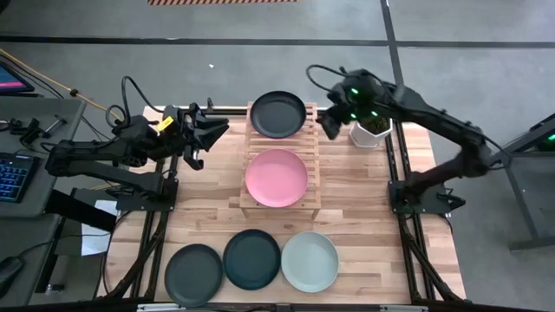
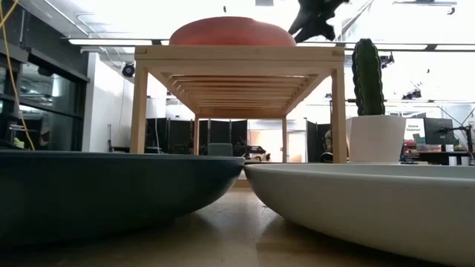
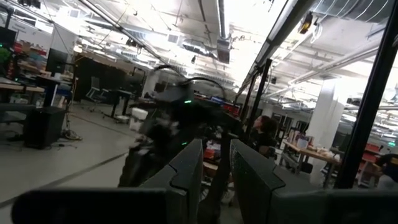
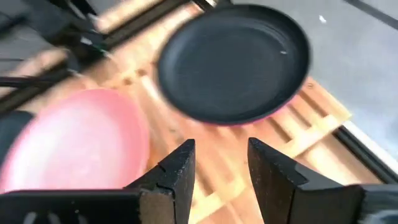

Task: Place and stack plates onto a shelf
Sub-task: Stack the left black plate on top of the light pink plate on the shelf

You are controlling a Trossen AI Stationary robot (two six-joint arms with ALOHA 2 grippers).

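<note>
The wooden shelf (image 1: 279, 198) stands mid-table. On its far half lies a dark plate (image 1: 277, 114) (image 4: 233, 59); a pink edge (image 4: 252, 121) shows beneath it. A pink plate (image 1: 276, 178) (image 4: 74, 143) (image 2: 231, 31) rests on the near half. Two dark plates (image 1: 194, 274) (image 1: 251, 258) and a pale mint plate (image 1: 310, 261) (image 2: 371, 200) lie along the table's near edge. My right gripper (image 1: 329, 121) (image 4: 221, 168) hovers open just right of the far dark plate. My left gripper (image 1: 204, 134) (image 3: 216, 168) is open, raised left of the shelf.
A cactus in a white pot (image 1: 371, 130) (image 2: 369, 111) stands at the far right of the table, close behind my right gripper. Bare planks (image 1: 364, 208) lie right and left of the shelf. A keyboard (image 1: 13, 173) sits off the table's left.
</note>
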